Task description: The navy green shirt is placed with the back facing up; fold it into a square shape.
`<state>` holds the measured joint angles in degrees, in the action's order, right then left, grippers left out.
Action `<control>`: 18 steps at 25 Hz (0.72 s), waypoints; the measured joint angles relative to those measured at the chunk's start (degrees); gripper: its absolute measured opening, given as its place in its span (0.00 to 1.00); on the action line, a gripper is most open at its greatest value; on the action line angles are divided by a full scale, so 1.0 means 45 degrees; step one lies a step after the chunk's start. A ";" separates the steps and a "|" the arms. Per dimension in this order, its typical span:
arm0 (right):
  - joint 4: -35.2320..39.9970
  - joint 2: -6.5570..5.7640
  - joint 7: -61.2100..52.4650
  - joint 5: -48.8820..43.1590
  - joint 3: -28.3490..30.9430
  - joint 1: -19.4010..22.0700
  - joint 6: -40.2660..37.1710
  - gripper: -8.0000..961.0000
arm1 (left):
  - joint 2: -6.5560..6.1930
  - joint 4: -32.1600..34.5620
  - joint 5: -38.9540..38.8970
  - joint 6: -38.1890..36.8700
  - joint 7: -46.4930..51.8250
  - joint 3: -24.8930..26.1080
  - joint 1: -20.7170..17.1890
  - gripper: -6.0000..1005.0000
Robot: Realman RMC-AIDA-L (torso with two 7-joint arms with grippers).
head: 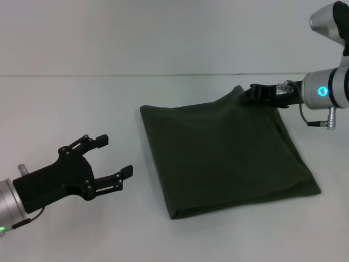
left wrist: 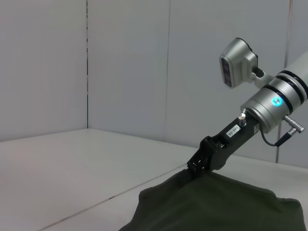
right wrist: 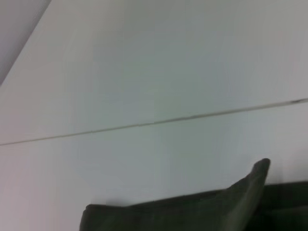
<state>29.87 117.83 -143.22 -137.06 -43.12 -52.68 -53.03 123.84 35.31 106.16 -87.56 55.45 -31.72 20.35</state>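
Because the plain white desk (head: 65,109) carries only one item, the state of the fold can be read directly from it: the large dark olive-green short-sleeved shirt of soft matte cloth (head: 229,158) lies right of the desk's centre, already reduced to a compact, roughly square, multi-layer packet with its edges skewed to the desk's front. The step in hand appears to be the last fold or its final adjustment. The black right gripper (head: 256,94) sits at the packet's far right corner, where the cloth rises into a small peak; it appears to be closing on that corner, although its fingertips are hidden by cloth. The black left gripper (head: 113,161) hovers over bare desk well to the left of the shirt, jaws spread wide and holding nothing. The next move probably calls for lowering the raised corner flat onto the packet, releasing it, and withdrawing clear without dragging the top layer.
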 joint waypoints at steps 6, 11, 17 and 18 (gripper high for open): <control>0.0576 0.0155 0.0488 0.0391 -0.0028 0.0323 0.0243 0.12 | 0.0000 0.0002 0.0000 0.0094 0.0001 -0.0003 0.0002 0.94; 0.0961 0.0238 0.0612 0.0778 -0.0078 0.0789 0.0307 0.02 | 0.0000 0.0005 0.0000 0.0110 0.0008 -0.0003 -0.0011 0.94; 0.0790 0.0260 0.0623 0.0786 -0.0091 0.1098 0.0653 0.04 | 0.0001 0.0005 0.0002 0.0111 0.0020 -0.0003 -0.0026 0.94; 0.0773 0.0279 0.0640 0.0778 -0.0096 0.1138 0.0749 0.04 | 0.0000 0.0005 0.0002 0.0110 0.0041 -0.0002 -0.0028 0.94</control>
<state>33.35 119.08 -140.34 -133.56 -43.56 -47.56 -49.66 123.84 35.33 106.17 -87.07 55.63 -31.73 20.23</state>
